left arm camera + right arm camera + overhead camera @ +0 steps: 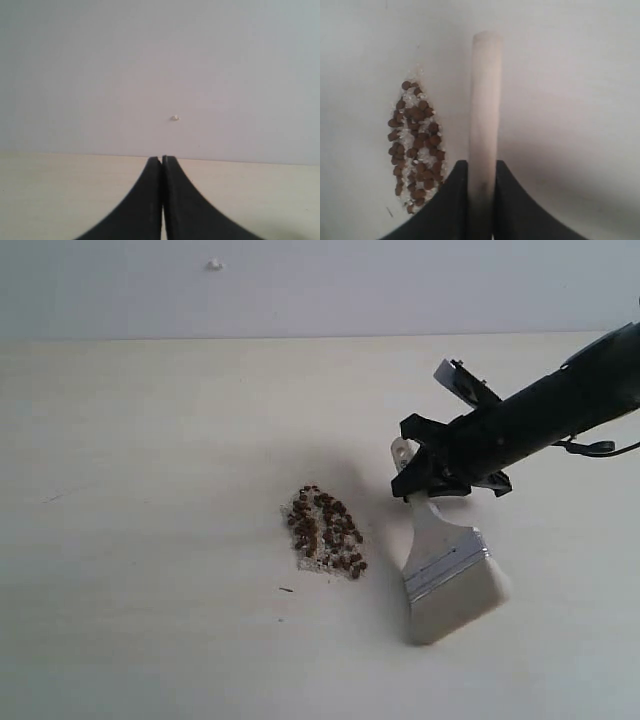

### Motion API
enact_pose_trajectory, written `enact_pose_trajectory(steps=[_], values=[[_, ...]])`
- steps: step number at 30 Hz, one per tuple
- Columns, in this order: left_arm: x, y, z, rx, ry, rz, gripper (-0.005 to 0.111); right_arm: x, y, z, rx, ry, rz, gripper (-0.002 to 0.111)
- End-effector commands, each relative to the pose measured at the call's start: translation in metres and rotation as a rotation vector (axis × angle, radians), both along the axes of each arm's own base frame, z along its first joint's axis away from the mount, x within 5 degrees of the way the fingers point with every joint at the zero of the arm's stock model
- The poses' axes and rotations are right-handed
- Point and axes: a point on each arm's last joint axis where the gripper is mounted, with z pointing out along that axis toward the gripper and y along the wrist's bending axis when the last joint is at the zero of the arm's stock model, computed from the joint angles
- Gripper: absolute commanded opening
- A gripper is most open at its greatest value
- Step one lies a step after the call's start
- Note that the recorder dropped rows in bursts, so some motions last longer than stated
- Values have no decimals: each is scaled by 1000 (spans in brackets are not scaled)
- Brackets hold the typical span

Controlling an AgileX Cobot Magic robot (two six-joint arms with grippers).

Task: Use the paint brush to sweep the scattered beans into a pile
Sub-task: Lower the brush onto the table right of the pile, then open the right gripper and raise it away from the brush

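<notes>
Black right gripper [420,476] clamps the paint brush [445,565] handle, its tip seemingly touching the table [150,540] beside the piled beans [325,532]

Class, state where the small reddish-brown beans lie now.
In the exterior view, the small reddish-brown beans lie clustered centrally, left of the wide cream-handled paint brush, not touching it.

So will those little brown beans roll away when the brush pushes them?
Probably some. The beans look small and round, so a few may roll off on the smooth table. They likely weigh little, so the paint brush held by the right gripper should shift them easily. Its wide bristles should catch most.
</notes>
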Motion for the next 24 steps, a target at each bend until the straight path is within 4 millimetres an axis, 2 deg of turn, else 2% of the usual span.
enact_pose_trajectory(steps=[1, 7, 9, 13, 15, 17, 18, 22, 24], values=[[0, 0, -1, -3, -3, 1, 0, 2, -4, -4, -71, -46, 25, 17], [0, 0, -1, -3, -3, 1, 0, 3, -6, -5, -88, -59, 13, 41], [0, 0, -1, -3, -3, 1, 0, 5, -7, -4, -105, -73, -9, 46], [0, 0, -1, -3, -3, 1, 0, 8, -9, 13, -134, -144, -15, 47], [0, 0, -1, -3, -3, 1, 0, 12, -13, 29, -173, -221, -39, 47], [0, 0, -1, -3, -3, 1, 0, 17, -20, 58, -240, -360, -87, 47], [0, 0, -1, -3, -3, 1, 0, 17, -22, 66, -259, -397, -94, 45], [0, 0, -1, -3, -3, 1, 0, 16, -31, 110, -322, -564, -186, 29], [0, 0, -1, -3, -3, 1, 0, 9, -42, 127, -383, -660, -303, 22]])
